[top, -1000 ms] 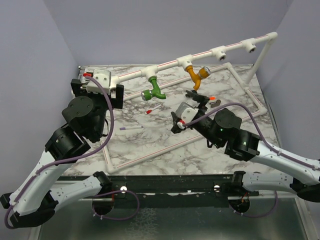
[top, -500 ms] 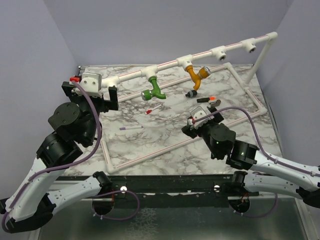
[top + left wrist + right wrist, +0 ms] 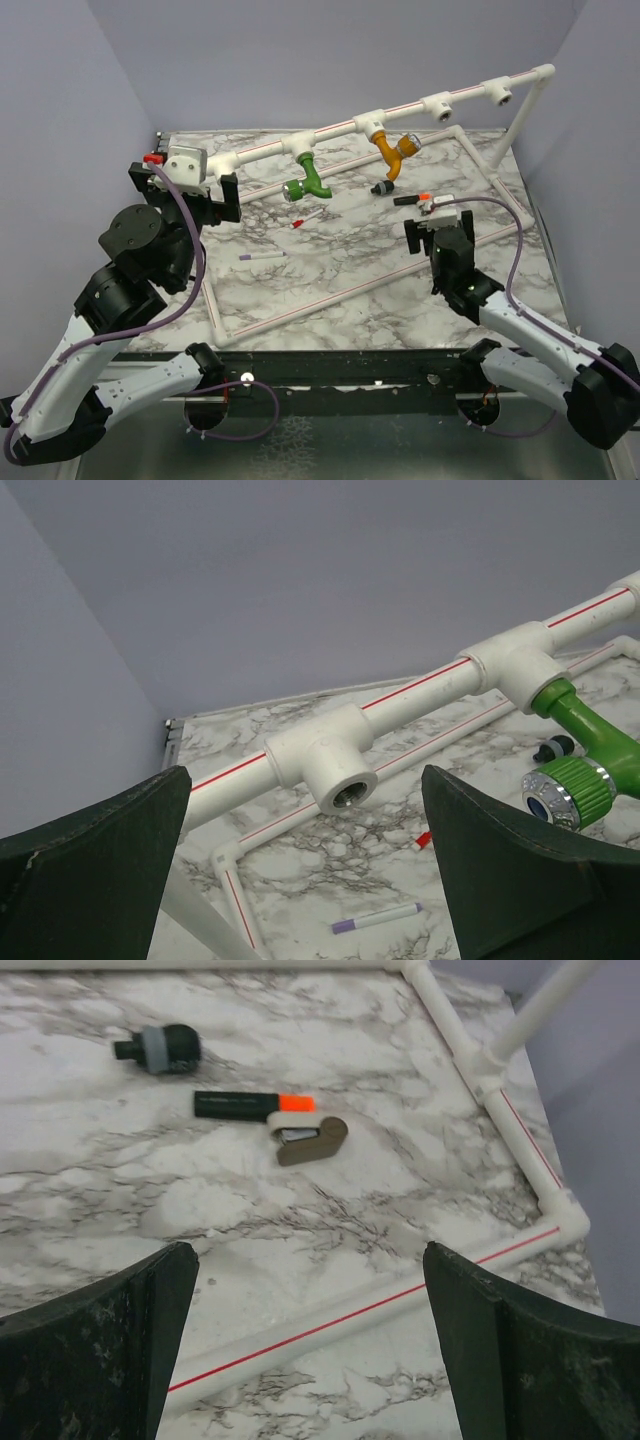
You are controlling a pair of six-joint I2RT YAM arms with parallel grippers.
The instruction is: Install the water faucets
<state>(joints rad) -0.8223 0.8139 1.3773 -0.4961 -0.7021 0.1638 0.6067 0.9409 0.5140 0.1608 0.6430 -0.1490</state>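
Observation:
Both water faucets hang from T-sockets on the raised white red-striped pipe: the green faucet (image 3: 311,180) left of centre and the mustard-orange faucet (image 3: 393,152) to its right. In the left wrist view the green faucet (image 3: 590,760) shows its silvery end at the right. My left gripper (image 3: 183,182) hovers open by the pipe's left end, with an empty T-socket (image 3: 330,765) ahead between its fingers (image 3: 100,870). Open and holding nothing, my right gripper (image 3: 437,222) stands over the table's right side, above a floor pipe (image 3: 370,1310).
On the marble lie a purple pen (image 3: 262,256), a red-tipped pen (image 3: 306,217), a black nozzle piece (image 3: 160,1047), a black-and-orange marker (image 3: 250,1106) and a brown clip (image 3: 312,1142). The pipe frame (image 3: 470,95) has two more empty sockets at the far right.
My right gripper has swung from the table's middle to the right side and turned toward the back. My left gripper shifted a little to the left. Both stayed open.

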